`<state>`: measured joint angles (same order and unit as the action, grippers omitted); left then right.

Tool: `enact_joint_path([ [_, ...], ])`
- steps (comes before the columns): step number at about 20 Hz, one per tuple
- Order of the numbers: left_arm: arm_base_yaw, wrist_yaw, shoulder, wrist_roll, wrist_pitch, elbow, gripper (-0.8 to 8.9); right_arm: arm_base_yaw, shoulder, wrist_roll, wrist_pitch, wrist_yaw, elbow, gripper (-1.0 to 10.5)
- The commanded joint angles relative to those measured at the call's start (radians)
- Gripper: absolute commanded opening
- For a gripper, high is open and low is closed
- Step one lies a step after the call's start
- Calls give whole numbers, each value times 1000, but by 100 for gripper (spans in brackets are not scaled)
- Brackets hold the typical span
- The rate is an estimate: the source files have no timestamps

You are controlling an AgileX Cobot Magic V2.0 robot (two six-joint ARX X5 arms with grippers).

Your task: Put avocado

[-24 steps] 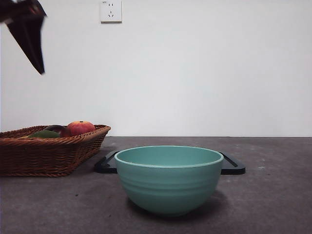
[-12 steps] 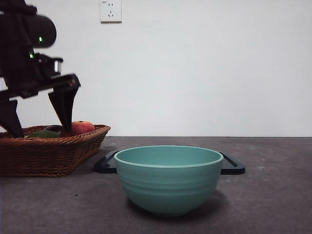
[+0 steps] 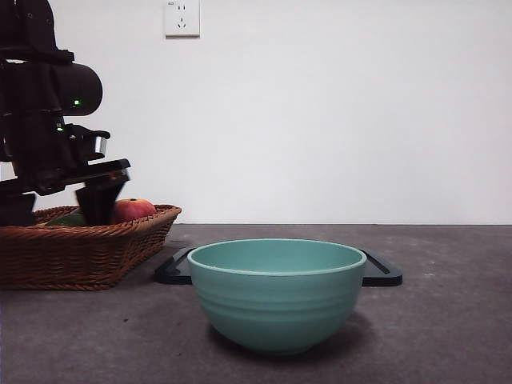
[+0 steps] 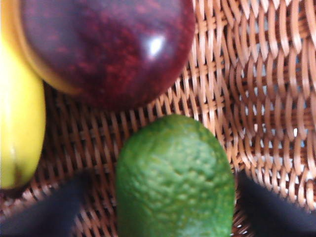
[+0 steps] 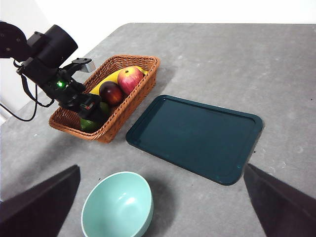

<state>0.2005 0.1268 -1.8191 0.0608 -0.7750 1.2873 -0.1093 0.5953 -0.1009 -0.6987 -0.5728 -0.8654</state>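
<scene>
The left gripper is down inside the basket, its jaws wide apart, one on each side of the avocado and not touching it. The avocado lies on the basket floor beside a dark red fruit and a banana. The right gripper hangs high over the table, jaws spread, holding nothing.

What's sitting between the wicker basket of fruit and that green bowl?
Nothing but bare grey table lies between the basket and the bowl, as the right wrist view shows. The dark tray sits off to the side.
</scene>
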Motion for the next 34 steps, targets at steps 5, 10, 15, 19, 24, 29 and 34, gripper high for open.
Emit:
enact_joint_path([
  [5, 3, 13, -3, -11, -174, 145, 176, -2, 3, 8, 11, -3, -19, 662],
  [10, 61, 109, 137, 34, -264, 203, 176, -2, 3, 8, 10, -3, -19, 662],
  [15, 225, 140, 257, 67, -319, 203, 176, -2, 3, 8, 10, -3, -19, 662],
  [19, 388, 140, 268, 68, -331, 202, 176, -2, 3, 8, 10, -3, -19, 662],
  [24, 548, 139, 235, 88, -259, 202, 175, -2, 3, 8, 10, -3, -19, 662],
  [29, 648, 135, 149, 109, -220, 201, 175, -2, 3, 8, 10, -3, -19, 662],
  [34, 700, 120, 2, 109, -168, 201, 175, -2, 3, 8, 10, -3, -19, 662],
])
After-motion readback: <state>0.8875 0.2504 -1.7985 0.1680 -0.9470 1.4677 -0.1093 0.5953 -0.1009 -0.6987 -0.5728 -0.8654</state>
